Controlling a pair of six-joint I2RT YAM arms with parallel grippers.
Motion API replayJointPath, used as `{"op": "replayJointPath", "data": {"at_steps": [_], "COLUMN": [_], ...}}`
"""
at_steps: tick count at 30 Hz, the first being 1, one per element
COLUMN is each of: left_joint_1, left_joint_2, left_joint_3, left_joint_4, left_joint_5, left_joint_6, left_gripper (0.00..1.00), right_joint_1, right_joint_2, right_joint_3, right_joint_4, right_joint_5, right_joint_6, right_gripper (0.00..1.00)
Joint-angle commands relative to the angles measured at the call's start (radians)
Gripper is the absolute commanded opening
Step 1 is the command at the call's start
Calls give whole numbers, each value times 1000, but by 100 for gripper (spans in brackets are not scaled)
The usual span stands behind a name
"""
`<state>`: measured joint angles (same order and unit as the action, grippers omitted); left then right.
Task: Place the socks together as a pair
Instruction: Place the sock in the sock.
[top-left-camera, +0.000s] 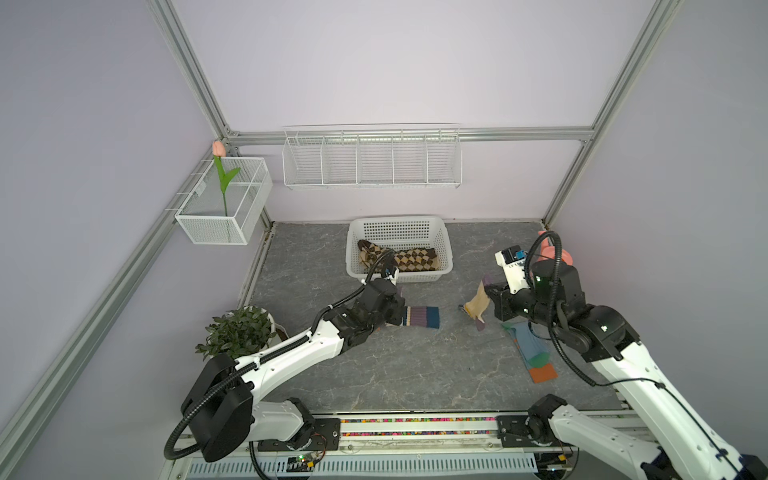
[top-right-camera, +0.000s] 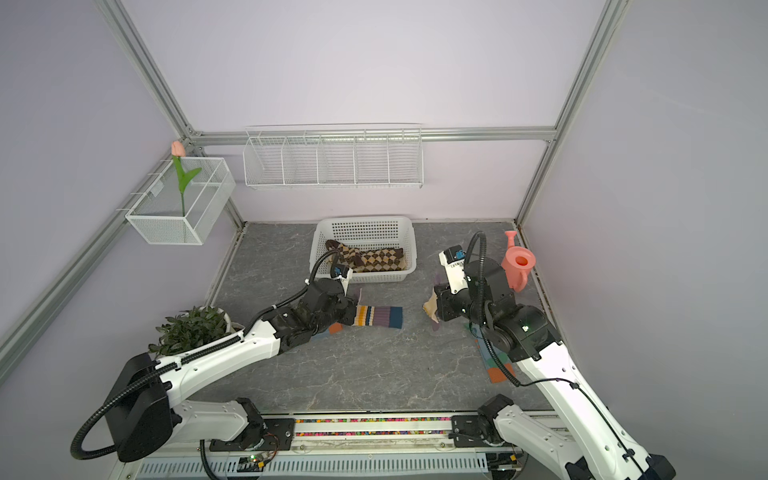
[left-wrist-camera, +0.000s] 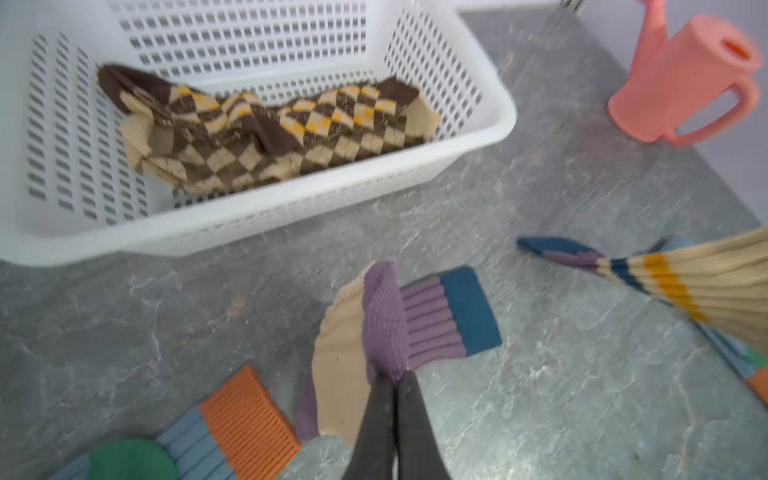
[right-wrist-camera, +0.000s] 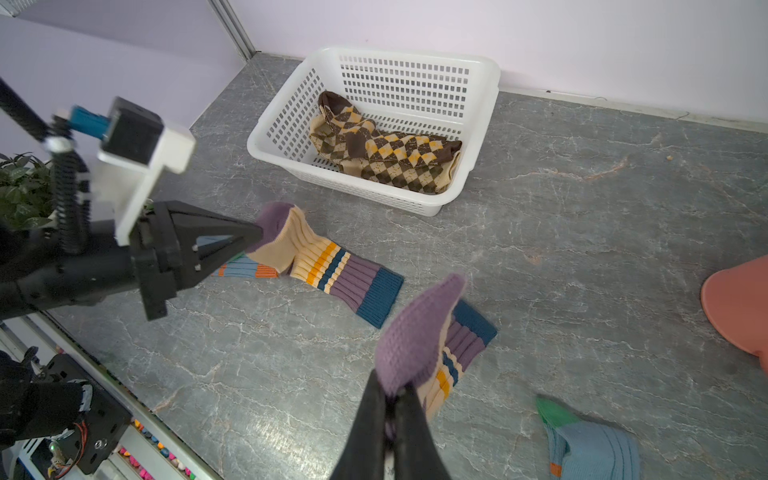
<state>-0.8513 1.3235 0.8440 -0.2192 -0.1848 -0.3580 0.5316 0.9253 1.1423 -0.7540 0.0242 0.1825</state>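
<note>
Right wrist view: my left claw (right-wrist-camera: 258, 236) is clamped on one striped sock (right-wrist-camera: 332, 270) just in front of the white basket (right-wrist-camera: 484, 120). My right claw (right-wrist-camera: 395, 392) clamps its twin (right-wrist-camera: 419, 336) nearby. Soft, floppy, light; I'd hold the purple ends.

We identify a laboratory robot cell: an aluminium profile frame (top-left-camera: 523, 134) encloses plain lilac panels (top-left-camera: 395, 62), the left arm (top-left-camera: 291, 359) and right arm (top-left-camera: 648, 395) mount on a front rail (top-left-camera: 415, 428), and a fake tulip (top-left-camera: 226, 176) and potted plant (top-left-camera: 239, 332) stand as props
</note>
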Motion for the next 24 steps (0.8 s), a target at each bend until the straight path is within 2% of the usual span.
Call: {"op": "replayJointPath", "data": {"at_steps": [1, 4, 6, 12, 16, 19, 24], "left_joint_1": [-3, -5, -6, -1, 24, 57, 106], "left_joint_2": [-7, -6, -11, -26, -36, -49, -87], "left_joint_3": [0, 36, 54, 33, -13, -45, -91], "left_joint_4": [-3, -5, -25, -98, -72, -42, -17], "left_joint_5": [68, 149, 147, -36, -47, -37, -16], "left_joint_6": [-34, -39, -41, -61, -76, -90, -94], "left_gripper": [0, 0, 0, 0, 0, 0, 0], "right_joint_1": [-4, -6, -7, -8, 22, 87, 93], "right_joint_2": [4, 9, 21, 98, 239, 376, 592], "right_joint_3": [-11, -19, -24, -71, -131, -157, -170], "right_joint_4": [2, 15, 22, 111, 249, 359, 519], "right_joint_5": [-13, -5, -12, -103, -182, -156, -182], "right_joint_6": [-15, -15, -15, -3, 34, 37, 79], "right_gripper": [7, 7, 7, 8, 8, 8, 7]}}
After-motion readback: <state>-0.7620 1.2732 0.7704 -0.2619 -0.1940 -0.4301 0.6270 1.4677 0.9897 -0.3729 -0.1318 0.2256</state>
